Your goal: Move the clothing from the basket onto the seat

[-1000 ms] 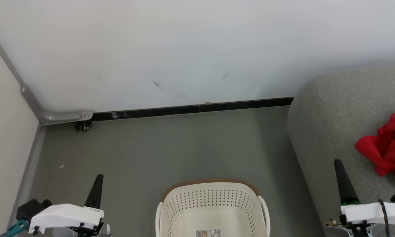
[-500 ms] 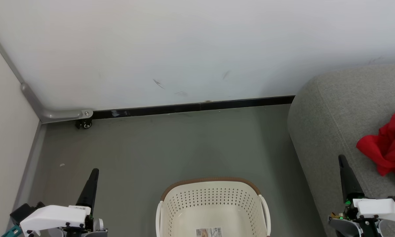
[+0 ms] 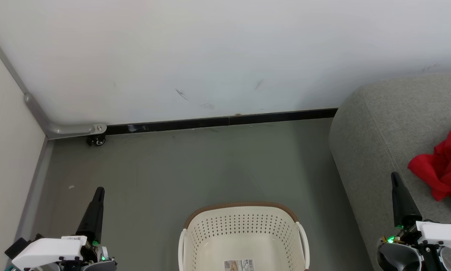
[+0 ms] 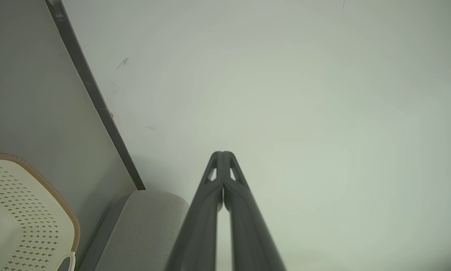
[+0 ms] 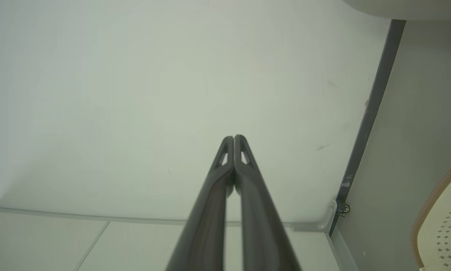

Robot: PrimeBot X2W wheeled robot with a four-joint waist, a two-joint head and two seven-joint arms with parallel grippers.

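clothing is lying on seat right of basket | basket is showing bare inside, so transfer is seeming done | left hand, right hand are flanking basket, each pressed together, gripping nothing, likely idling

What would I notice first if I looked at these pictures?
The bright red clothing jumps out first, bunched on the grey sofa at the right edge of the head view. Next comes the cream basket with its brown rim, on the floor at the bottom middle; the part in view holds no clothes.
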